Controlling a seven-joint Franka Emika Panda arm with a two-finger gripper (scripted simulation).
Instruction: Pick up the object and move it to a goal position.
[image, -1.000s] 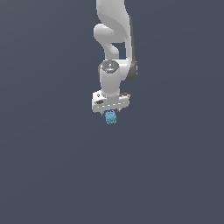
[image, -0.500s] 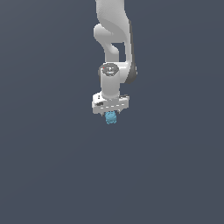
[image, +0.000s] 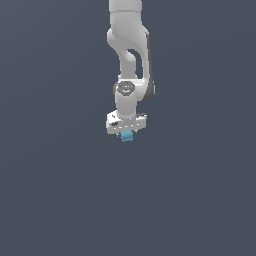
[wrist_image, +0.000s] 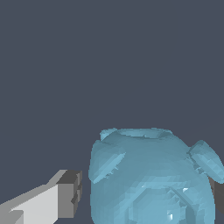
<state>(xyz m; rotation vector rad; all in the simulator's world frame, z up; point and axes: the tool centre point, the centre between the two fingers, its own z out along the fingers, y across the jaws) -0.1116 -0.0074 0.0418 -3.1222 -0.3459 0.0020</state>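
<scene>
Jaws first: in the wrist view we see our gripper (wrist_image: 144, 192) with one white finger (wrist_image: 43, 203) ending in a dark grey pad on one side of the object (wrist_image: 153, 179), and only a thin dark sliver of the other finger at the picture's edge on the opposite side. The near pad does not quite meet the blob; a narrow gap shows between them. On the far side the blob runs right up to the dark sliver, though we cannot tell whether they press together. So we cannot say for certain that the jaws are clamped on it.

Between the jaws sits the object, a light-blue, lumpy, roundish blob with small knobs standing out from its sides and faceted bumps across its face.

Farther out, the exterior view shows our gripper (image: 127, 134) pointing downward from the white hand, with the object (image: 127, 136) peeking out just beneath it as a small blue spot, narrower than the hand. Above the jaws, the white arm (image: 131, 55) rises upward out of the picture. Behind everything lies a plain dark grey-blue background (image: 55, 190).
</scene>
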